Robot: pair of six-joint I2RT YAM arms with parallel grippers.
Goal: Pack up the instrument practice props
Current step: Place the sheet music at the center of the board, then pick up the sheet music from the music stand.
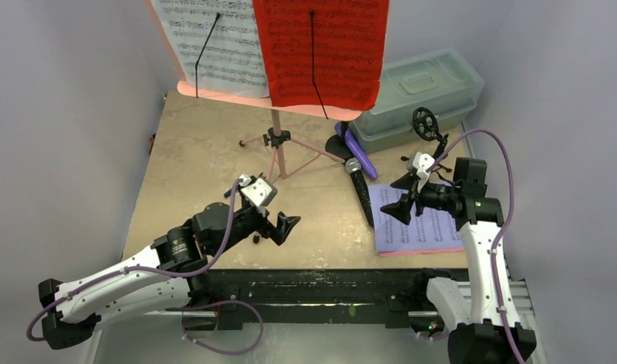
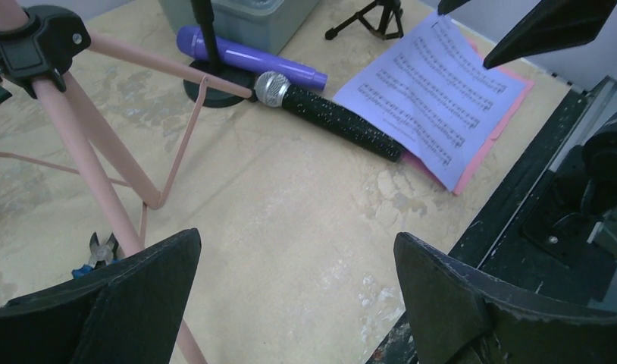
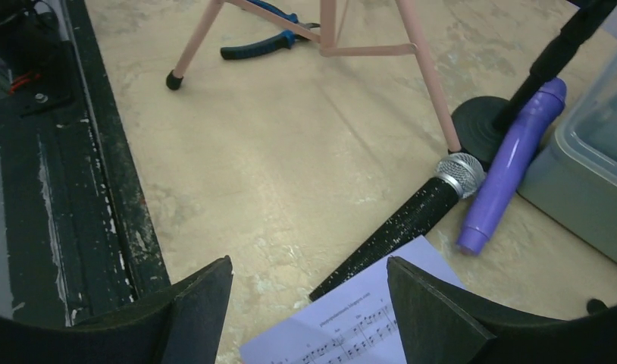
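The pink music rack [image 1: 277, 144] stands at the back and holds a white sheet [image 1: 207, 45] and a red sheet [image 1: 321, 49]. To its right a purple mic [image 1: 360, 152] and a black silver-headed mic [image 1: 360, 189] lie beside a round black mic support [image 1: 339, 144]. A second, tripod mic support [image 1: 427, 125] stands further right. A lavender sheet [image 1: 411, 227] lies on a pink one at the front right. My right gripper [image 3: 309, 262] hangs open and empty above that sheet's [image 3: 351, 326] left corner. My left gripper [image 2: 296, 239] is open over bare table, front of the rack.
A translucent greenish lidded box [image 1: 415, 95] sits at the back right, behind the mics. Blue-handled pliers [image 3: 264, 45] lie under the rack's legs on the left. The table's dark front rail [image 1: 328, 284] runs just below both grippers.
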